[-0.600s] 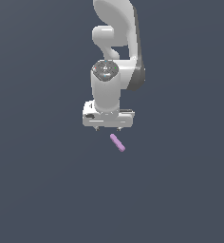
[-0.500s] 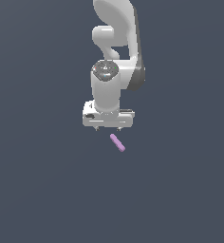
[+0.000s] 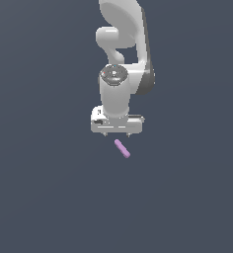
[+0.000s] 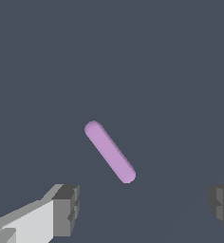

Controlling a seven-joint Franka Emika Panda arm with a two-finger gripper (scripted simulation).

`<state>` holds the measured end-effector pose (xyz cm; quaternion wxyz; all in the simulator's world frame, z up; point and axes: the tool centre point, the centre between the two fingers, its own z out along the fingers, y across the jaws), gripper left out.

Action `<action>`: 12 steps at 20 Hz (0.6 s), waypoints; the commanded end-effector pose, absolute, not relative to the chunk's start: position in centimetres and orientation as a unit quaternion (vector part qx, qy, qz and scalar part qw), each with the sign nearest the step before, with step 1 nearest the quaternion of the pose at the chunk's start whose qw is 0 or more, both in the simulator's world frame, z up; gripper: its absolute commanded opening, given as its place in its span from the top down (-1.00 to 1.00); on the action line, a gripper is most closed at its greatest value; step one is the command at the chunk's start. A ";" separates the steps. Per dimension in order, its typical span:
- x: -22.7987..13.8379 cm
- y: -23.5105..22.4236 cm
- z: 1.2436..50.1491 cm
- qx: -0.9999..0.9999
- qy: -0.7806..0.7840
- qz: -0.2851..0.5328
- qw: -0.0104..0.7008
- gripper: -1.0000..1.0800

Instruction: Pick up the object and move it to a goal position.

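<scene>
The object (image 3: 122, 148) is a small pink-purple rod with rounded ends, lying flat and diagonal on the dark grey surface. In the exterior view it lies just in front of and below the white arm's hand. My gripper (image 3: 117, 133) hangs above the surface a little behind the rod, open, nothing between its fingers. In the wrist view the object (image 4: 109, 151) lies diagonal beyond the gap of my gripper (image 4: 144, 206), whose two dark fingertips (image 4: 66, 209) stand far apart and clear of it.
The white arm (image 3: 122, 59) rises behind the gripper in the exterior view. A plain dark grey surface (image 3: 49, 197) spreads all around. No goal marker shows in either view.
</scene>
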<state>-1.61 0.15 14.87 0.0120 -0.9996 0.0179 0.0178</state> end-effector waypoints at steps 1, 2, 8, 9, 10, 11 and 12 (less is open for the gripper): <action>-1.6 0.3 14.9 -1.000 0.020 0.018 0.013 -0.92; -1.6 0.2 14.9 -1.000 0.020 0.018 0.013 -0.92; -1.6 0.3 14.3 -1.000 -0.001 0.016 0.011 -0.92; -1.6 0.3 14.2 -1.000 -0.007 0.016 0.011 -0.92; -1.6 0.4 14.0 -1.000 -0.014 0.016 0.010 -0.92; -1.6 0.4 13.7 -1.000 -0.022 0.015 0.010 -0.92; -1.6 0.5 13.5 -0.999 -0.031 0.015 0.009 -0.92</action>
